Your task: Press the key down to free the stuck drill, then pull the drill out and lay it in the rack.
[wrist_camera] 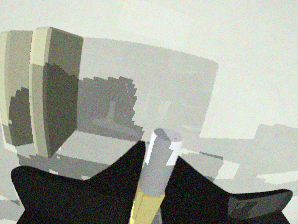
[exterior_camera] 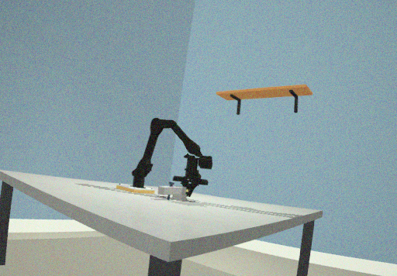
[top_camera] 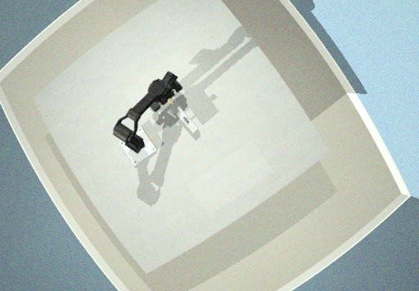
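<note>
The pincer [top_camera: 168, 102] [exterior_camera: 188, 194] [wrist_camera: 150, 148] looks pressed onto the drill [top_camera: 170, 100] [exterior_camera: 187, 191] [wrist_camera: 159, 170], its grey end between the tips—presumably for pulling; the pale block [top_camera: 191, 124] [exterior_camera: 166, 190] sits just beside the pincer, probably the seat that holds the drill; whether it is free, I cannot tell.

The robot arm [top_camera: 143, 103] [exterior_camera: 150, 145] is black throughout, with slim links between chunkier, rounded joints. Its end effector [exterior_camera: 189, 194] [wrist_camera: 150, 148] has dark, tapering fingers with pointed tips. A short, dark, blocky housing [exterior_camera: 205, 162] juts out near the wrist.
</note>
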`<state>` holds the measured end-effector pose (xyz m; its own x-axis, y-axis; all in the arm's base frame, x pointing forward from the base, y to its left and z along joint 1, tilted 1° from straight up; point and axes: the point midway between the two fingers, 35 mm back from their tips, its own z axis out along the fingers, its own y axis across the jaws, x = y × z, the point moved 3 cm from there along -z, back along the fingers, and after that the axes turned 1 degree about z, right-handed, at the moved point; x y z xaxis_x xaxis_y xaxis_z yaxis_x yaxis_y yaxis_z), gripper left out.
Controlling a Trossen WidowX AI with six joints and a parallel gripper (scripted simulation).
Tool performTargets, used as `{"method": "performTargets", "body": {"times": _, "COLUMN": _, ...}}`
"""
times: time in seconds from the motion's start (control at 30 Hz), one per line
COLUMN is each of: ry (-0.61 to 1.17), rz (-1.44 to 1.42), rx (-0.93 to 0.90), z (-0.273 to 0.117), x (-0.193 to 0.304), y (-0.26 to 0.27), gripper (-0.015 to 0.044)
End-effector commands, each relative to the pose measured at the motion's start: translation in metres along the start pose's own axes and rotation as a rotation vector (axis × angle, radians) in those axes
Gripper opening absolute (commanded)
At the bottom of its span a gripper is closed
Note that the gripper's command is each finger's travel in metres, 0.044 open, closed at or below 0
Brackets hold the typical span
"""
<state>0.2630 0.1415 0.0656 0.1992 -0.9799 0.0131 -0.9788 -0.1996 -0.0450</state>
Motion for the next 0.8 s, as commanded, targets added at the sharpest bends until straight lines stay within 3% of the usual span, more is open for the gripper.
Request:
{"method": "performTargets", "body": {"times": 0.0, "ry": -0.002, "rz": -0.005, "rx": -0.002, "z": -0.0015, "x": 0.0001, "y": 0.0012, "gripper": 0.0}}
{"method": "performTargets", "body": {"times": 0.77, "ry": -0.003, "rz": -0.005, "rx": -0.002, "z": -0.0033, "x": -0.0095, "y": 0.0011, "gripper": 0.0}}
